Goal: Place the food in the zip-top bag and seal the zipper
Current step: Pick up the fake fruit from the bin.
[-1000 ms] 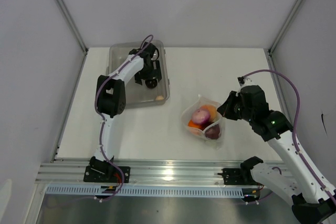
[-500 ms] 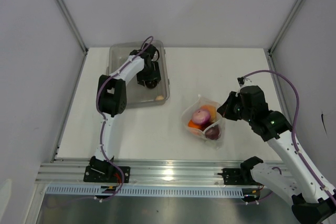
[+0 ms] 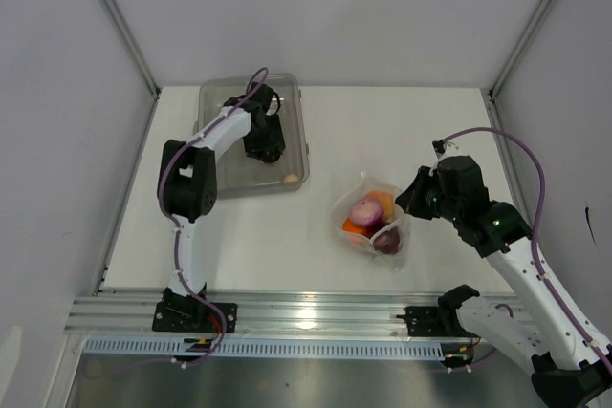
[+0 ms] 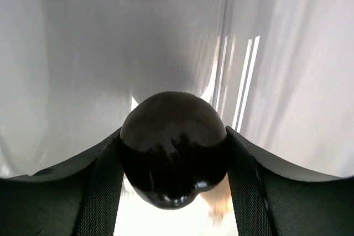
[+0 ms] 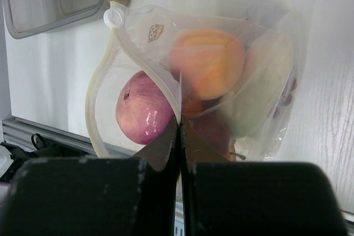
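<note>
The clear zip-top bag [image 3: 371, 217] lies open on the table right of centre. It holds a pink bulb [image 3: 364, 210], an orange piece [image 3: 381, 201] and a dark red piece [image 3: 387, 242]. In the right wrist view the bag [image 5: 260, 70] shows the pink bulb [image 5: 145, 111] and the orange piece [image 5: 207, 62]. My right gripper [image 5: 179, 121] is shut on the bag's mouth edge. My left gripper [image 4: 172, 192] is inside the clear bin [image 3: 215, 102], shut on a dark round fruit [image 4: 174, 145].
A small peach-coloured piece [image 3: 290, 178] lies in the bin's near right corner. The bin's rim also shows in the right wrist view [image 5: 55, 23]. A metal rail [image 3: 306, 317] runs along the table's near edge.
My left arm has shifted left inside the bin, its gripper now shut on the dark fruit. The right arm and the bag have not moved.
</note>
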### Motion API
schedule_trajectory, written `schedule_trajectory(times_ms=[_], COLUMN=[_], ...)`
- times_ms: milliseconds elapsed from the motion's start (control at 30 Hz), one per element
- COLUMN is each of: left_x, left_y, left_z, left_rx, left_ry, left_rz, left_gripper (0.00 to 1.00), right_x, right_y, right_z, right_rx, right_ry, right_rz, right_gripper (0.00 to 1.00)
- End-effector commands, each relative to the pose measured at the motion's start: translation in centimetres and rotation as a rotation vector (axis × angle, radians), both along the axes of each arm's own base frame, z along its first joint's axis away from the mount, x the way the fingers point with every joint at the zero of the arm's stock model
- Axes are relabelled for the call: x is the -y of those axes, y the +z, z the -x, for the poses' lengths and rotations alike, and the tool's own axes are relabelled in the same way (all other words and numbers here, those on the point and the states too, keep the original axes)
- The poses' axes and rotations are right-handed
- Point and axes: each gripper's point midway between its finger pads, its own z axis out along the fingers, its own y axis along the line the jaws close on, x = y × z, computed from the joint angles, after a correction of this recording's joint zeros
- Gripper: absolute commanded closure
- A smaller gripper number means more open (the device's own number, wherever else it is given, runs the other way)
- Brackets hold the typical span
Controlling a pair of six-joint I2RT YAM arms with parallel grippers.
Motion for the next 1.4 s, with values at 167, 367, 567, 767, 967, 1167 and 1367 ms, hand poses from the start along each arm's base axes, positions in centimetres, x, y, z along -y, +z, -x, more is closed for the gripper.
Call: schedule_trajectory(times_ms=[167, 367, 567, 767, 967, 1167, 1367], left_x=[2.5, 8.9, 14.4, 19.2, 21.5, 23.2, 24.1], left_y=[12.6, 19.4, 23.0, 25.4, 24.9, 23.6, 23.0], left_z=[3.8, 10.0, 15.7, 20.4, 23.0, 25.9, 28.5], left_rx=[0.297, 0.417, 0.418, 0.384, 0.326, 0.269, 0.246], left_ry=[-0.110, -0.353, -0.539, -0.674, -0.765, -0.844, -0.906], left_rz=[0.245, 0.565, 0.722, 0.865, 0.913, 0.937, 0.925], left_gripper=[0.99, 0.99, 0.99, 0.99, 0.99, 0.99, 0.99], right_x=[-0.4, -0.6, -0.7, -1.0, -1.5, -1.9, -2.1], right_y=[1.9, 3.1, 4.3, 5.6, 6.2, 6.1, 6.5], right_z=[-0.8, -0.7, -0.8, -1.0, -1.1, -1.2, -1.1], right_rx=[0.052, 0.073, 0.087, 0.108, 0.113, 0.106, 0.106], right_ry=[-0.001, 0.008, 0.013, 0.021, 0.032, 0.036, 0.045], right_rz=[-0.039, -0.053, -0.060, -0.069, -0.090, -0.104, -0.110], right_gripper=[1.00, 1.00, 1.00, 1.00, 1.00, 1.00, 1.00])
